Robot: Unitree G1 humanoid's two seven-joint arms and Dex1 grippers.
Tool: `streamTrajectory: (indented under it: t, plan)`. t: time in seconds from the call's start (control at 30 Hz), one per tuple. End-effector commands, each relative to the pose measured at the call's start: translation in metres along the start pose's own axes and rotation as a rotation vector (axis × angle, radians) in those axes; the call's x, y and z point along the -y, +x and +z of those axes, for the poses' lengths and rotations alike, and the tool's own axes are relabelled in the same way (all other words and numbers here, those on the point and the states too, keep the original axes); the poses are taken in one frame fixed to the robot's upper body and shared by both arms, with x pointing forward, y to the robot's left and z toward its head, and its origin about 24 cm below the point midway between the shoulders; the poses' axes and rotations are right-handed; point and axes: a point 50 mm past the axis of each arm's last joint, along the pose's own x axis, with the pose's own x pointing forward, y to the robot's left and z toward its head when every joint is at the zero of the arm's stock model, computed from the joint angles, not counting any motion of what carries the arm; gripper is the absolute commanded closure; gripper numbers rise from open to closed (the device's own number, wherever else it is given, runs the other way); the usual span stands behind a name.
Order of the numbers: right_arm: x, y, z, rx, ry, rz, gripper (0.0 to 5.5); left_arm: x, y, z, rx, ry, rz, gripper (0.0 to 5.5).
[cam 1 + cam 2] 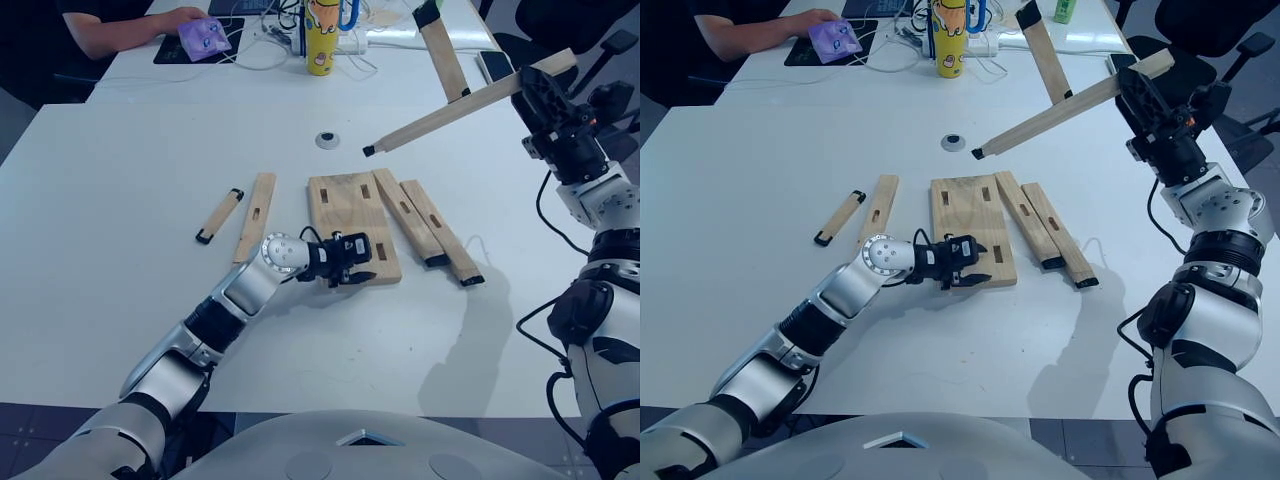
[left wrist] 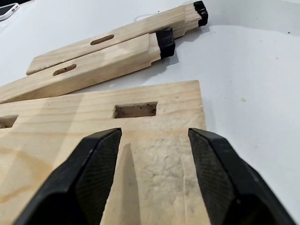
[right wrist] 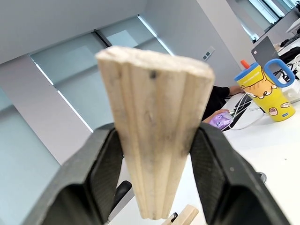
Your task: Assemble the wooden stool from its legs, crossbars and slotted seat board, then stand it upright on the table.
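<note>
The slotted seat board point(image 1: 345, 215) lies flat mid-table. My left gripper point(image 1: 352, 263) hovers open over its near edge, fingers point(image 2: 89, 178) straddling the wood below a slot point(image 2: 136, 109). Two black-tipped legs point(image 1: 405, 212) point(image 1: 440, 240) lie side by side just right of the board. To its left lie a slotted leg point(image 1: 256, 215) and a short piece point(image 1: 219, 216). My right gripper point(image 1: 535, 90) is raised at the far right, shut on a long leg point(image 1: 450, 108) whose end point(image 3: 154, 117) sits between the fingers. A crossbar rises from it at an angle.
A small round disc point(image 1: 327, 140) sits behind the board. Farther back stand a yellow cup point(image 1: 321, 38), cables and a purple pouch point(image 1: 205, 40) under a person's hand. A phone point(image 1: 495, 65) lies at the far right. Open tabletop lies at the left and front.
</note>
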Motion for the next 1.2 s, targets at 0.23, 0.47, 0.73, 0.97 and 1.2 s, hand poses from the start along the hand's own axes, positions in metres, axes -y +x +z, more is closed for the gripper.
streamTrajectory:
  t: [0.23, 0.47, 0.73, 0.97, 1.2]
  plan:
    - [-0.007, 0.010, -0.004, -0.059, -0.020, 0.070, 3.46, 0.009, -0.018, 0.011, 0.125, -0.100, -0.027, 2.85]
    - [-0.008, 0.011, -0.010, -0.068, -0.006, 0.081, 3.46, 0.016, -0.002, 0.003, 0.010, -0.015, -0.014, 2.85]
    - [-0.010, 0.014, -0.014, -0.079, -0.004, 0.090, 3.46, 0.014, 0.006, -0.011, -0.136, 0.018, 0.009, 2.85]
    - [-0.013, 0.012, -0.018, -0.141, -0.067, 0.081, 3.46, 0.011, -0.018, -0.034, -0.219, -0.103, -0.003, 2.85]
    - [-0.025, 0.014, -0.037, -0.330, -0.202, 0.131, 3.46, 0.018, -0.043, -0.050, -0.196, -0.216, -0.033, 2.85]
